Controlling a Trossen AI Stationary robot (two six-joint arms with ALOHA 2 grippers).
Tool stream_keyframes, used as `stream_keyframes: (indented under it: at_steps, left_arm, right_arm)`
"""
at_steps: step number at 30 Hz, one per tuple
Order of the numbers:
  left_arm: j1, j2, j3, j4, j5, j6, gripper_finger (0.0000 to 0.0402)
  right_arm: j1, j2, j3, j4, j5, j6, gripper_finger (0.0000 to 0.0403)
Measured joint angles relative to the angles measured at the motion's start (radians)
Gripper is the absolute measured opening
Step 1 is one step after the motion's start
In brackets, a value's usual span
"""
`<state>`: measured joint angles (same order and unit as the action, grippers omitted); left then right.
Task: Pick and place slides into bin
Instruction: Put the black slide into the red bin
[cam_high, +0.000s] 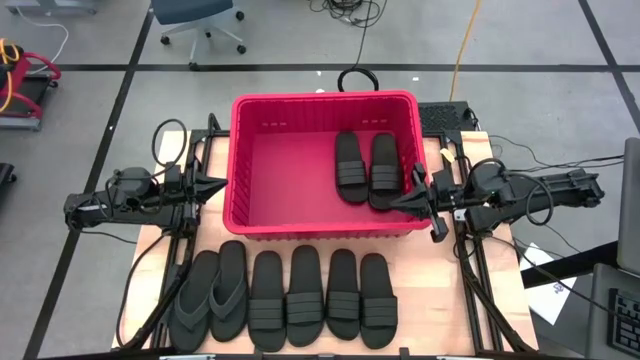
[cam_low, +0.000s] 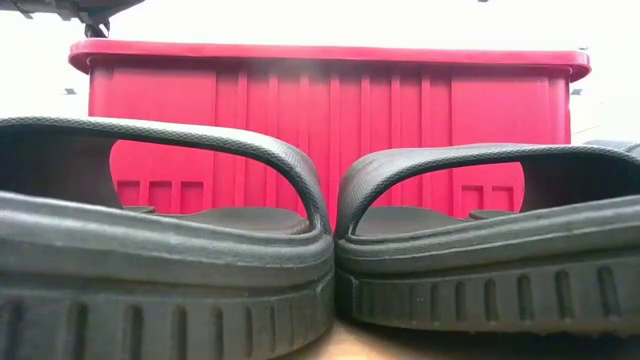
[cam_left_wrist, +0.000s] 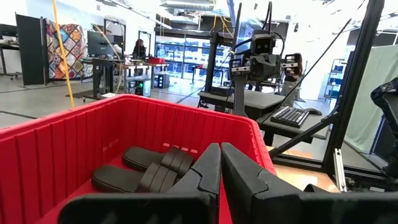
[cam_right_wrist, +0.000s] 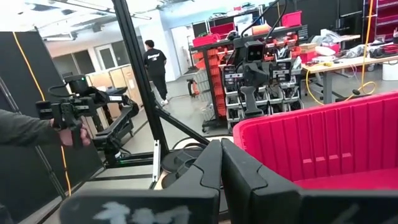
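Six black slides (cam_high: 290, 296) line the table's near edge; two more lie inside the red bin (cam_high: 322, 165). Left gripper (cam_high: 216, 186) and right gripper (cam_high: 400, 201) flank it, fingers pressed together, empty.

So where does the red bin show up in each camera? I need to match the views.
High view: the red bin sits top centre, two slides inside at its right end.
Low view: its wall fills the background behind two slides.
Left wrist view: rim and interior, with the same pair inside.
Right wrist view: one end.
Shared landmark: the bin's red ribbed wall.
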<state>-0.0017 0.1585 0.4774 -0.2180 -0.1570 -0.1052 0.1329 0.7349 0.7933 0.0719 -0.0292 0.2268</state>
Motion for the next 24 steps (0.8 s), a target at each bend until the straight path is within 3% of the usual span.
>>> stream_keyframes:
  at_steps: [9,14,18,21,24]
  left_arm:
    - [0.0,0.007,0.0,0.164,-0.025,-0.202,0.0017]
    - [0.0,0.016,0.0,0.307,0.004,-0.324,0.0017]
    - [0.0,0.037,0.007,0.392,-0.029,-0.303,0.0017]
    - [-0.002,0.161,0.088,0.323,0.123,-0.267,0.0015]
    - [-0.019,0.419,0.228,0.183,0.202,-0.269,0.0003]
  right_arm:
    - [0.0,0.0,0.0,-0.003,0.009,0.085,0.0]
    - [0.0,0.0,0.0,-0.032,0.094,0.101,0.0]
    - [0.0,0.001,0.0,-0.067,0.152,0.122,0.0]
    - [0.0,-0.003,0.0,-0.067,0.15,0.164,0.0]
    - [0.0,-0.021,0.0,-0.071,0.087,0.175,0.0]
